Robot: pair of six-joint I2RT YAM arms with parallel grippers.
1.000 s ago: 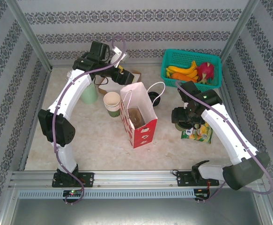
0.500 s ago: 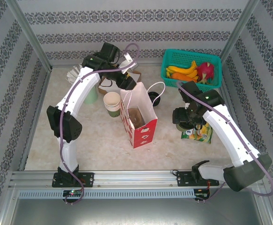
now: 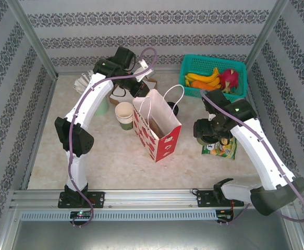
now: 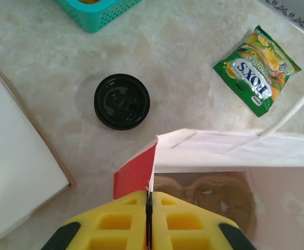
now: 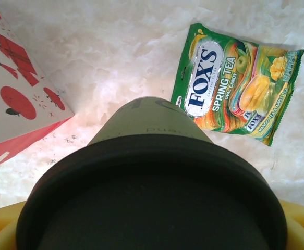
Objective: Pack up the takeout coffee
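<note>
Left fingers (image 4: pixel 149 204) pinched shut on far rim of red bag (image 4: pixel 225 151) — right fingers (image 3: pixel 211 134) clamp black-lidded coffee cup (image 5: pixel 152 130), right of the bag.

Round black plastic lid (image 4: pixel 122 101) w/ glossy, ridged top. Green foil candy packet (image 5: pixel 235 83) shiny & crinkled; red-and-white paper bag (image 3: pixel 165 146) matt, smooth.

Left arm (image 3: pixel 92 99): white shell links, black joint housings.
Right arm (image 3: pixel 256 148): same white links, black elbow and wrist blocks.
Cables (image 3: pixel 148 49): purple, one running along each arm.
Bases (image 3: pixel 76 198): black, bolted to a silver rail at the desk edge.
Left pincer (image 4: pixel 148 197): yellow plastic fingers, moulded square pockets, black trim on the outer edges.
Right pincer fingers (image 5: pixel 302 221): yellow too.
</note>
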